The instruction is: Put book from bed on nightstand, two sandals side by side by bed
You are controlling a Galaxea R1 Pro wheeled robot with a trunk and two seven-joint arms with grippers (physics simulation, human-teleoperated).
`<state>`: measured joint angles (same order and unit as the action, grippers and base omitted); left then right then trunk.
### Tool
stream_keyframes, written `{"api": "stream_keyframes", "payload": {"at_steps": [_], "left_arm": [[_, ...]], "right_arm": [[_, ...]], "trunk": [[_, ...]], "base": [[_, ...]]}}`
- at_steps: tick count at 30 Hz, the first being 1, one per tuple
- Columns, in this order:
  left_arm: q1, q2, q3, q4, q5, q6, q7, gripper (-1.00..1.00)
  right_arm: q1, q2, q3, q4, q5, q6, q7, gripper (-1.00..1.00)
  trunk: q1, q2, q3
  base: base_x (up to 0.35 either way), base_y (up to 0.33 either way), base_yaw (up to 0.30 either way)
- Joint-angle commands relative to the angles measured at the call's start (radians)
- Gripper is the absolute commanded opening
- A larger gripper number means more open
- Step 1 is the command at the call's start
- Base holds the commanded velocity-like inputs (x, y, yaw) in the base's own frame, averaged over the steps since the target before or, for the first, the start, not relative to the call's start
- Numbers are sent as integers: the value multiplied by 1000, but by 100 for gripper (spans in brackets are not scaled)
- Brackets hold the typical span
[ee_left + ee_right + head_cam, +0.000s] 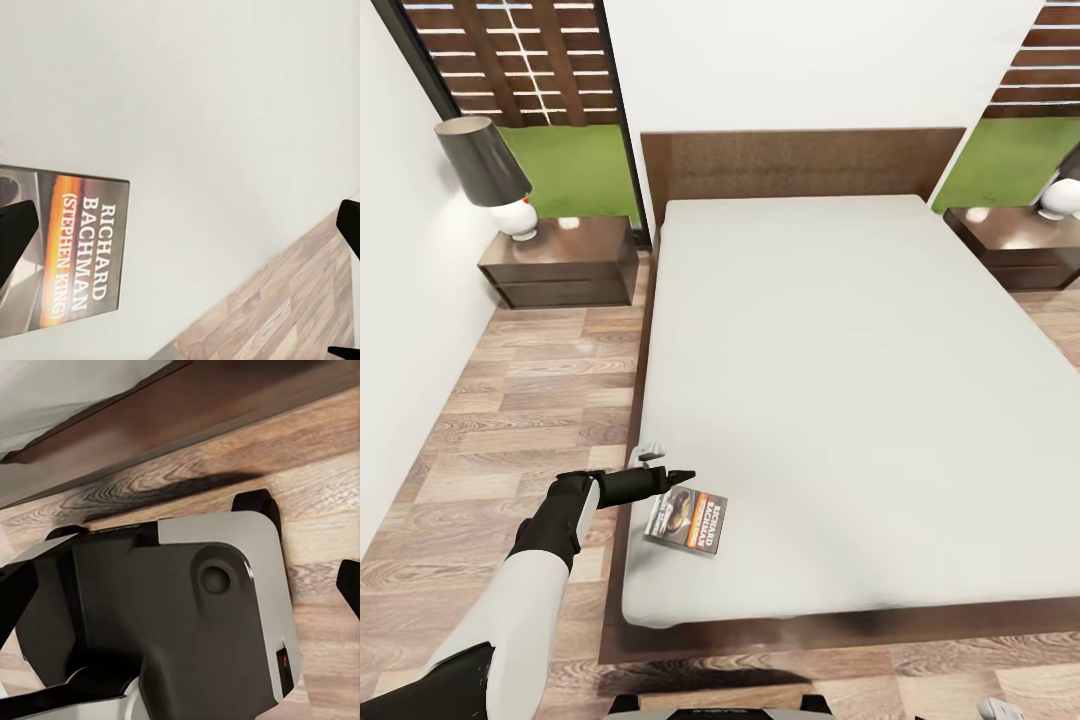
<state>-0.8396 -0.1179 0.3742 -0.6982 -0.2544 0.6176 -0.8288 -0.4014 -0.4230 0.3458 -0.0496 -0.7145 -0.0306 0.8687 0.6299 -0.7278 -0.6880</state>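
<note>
Jaws of your left gripper [672,470] stand released above the dark orange-pictured paperback book [688,520] near the grey mattress's [840,400] front-left corner; right jaws' state unclear.

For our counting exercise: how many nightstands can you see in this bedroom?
2. One nightstand stands left of the bed, one nightstand right of it, partly cut off by the picture's edge.

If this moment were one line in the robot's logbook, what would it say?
phase: reaching for book | left gripper: open, over mattress edge beside book | book: flat on bed | nightstand: bears lamp
</note>
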Motion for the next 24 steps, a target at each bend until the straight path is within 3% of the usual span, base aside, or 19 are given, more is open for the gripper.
{"api": "stream_keyframes", "payload": {"at_steps": [1,24], "left_arm": [[-1,-2,8,-1,-9,7,-9,100],[-1,-2,8,-1,-9,7,-9,100]], "right_arm": [[0,0,9,0,-7,-3,3,100],[0,0,9,0,-7,-4,2,100]], "trunk": [[4,-8,-4],[92,-169,-76]], "base": [[0,0,0],[0,0,0]]}}
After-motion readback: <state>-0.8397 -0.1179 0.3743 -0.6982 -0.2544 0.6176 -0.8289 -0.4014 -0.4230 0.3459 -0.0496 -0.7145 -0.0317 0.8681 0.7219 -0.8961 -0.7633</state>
